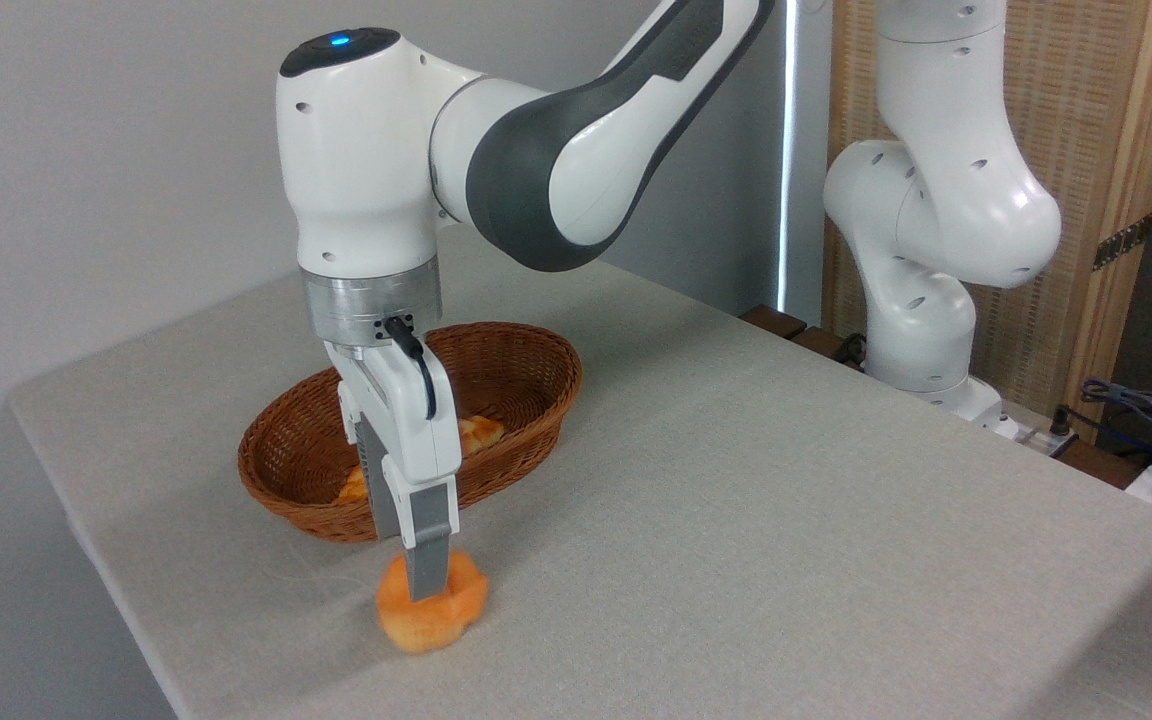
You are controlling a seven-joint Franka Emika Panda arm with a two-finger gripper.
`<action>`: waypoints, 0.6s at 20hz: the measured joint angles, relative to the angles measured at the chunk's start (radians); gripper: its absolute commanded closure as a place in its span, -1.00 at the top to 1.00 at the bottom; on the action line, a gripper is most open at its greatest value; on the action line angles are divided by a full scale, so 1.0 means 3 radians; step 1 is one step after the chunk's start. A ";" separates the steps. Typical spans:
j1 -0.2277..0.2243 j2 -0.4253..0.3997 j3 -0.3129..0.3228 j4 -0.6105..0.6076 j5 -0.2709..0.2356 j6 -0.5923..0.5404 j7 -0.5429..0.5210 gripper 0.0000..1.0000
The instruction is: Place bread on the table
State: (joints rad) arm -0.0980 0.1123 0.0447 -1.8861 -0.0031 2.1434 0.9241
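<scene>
Brown wicker basket (526, 375) with a loaf (481, 432) inside, just behind the gripper (428, 590); cables (1136, 405) far right.

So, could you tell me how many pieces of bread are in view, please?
2. One bun sits on the table in front of the basket, with the gripper on it. Another bread lies inside the basket, partly hidden; more may be behind the gripper.

Golden-orange bread (433, 612), plain grey-beige bench (736, 520), brown woven wicker basket (526, 372), white-and-grey gripper (428, 590), white-and-dark-grey arm (536, 160).
</scene>
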 measured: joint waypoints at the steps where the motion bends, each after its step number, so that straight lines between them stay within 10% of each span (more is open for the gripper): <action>1: 0.0000 0.0000 0.0000 0.0000 0.0000 0.0000 0.0000 1.00; 12: 0.0002 -0.0174 -0.0009 0.0034 -0.0001 -0.0206 -0.0115 1.00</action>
State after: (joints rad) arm -0.0974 0.0601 0.0420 -1.8757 -0.0035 2.0815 0.8897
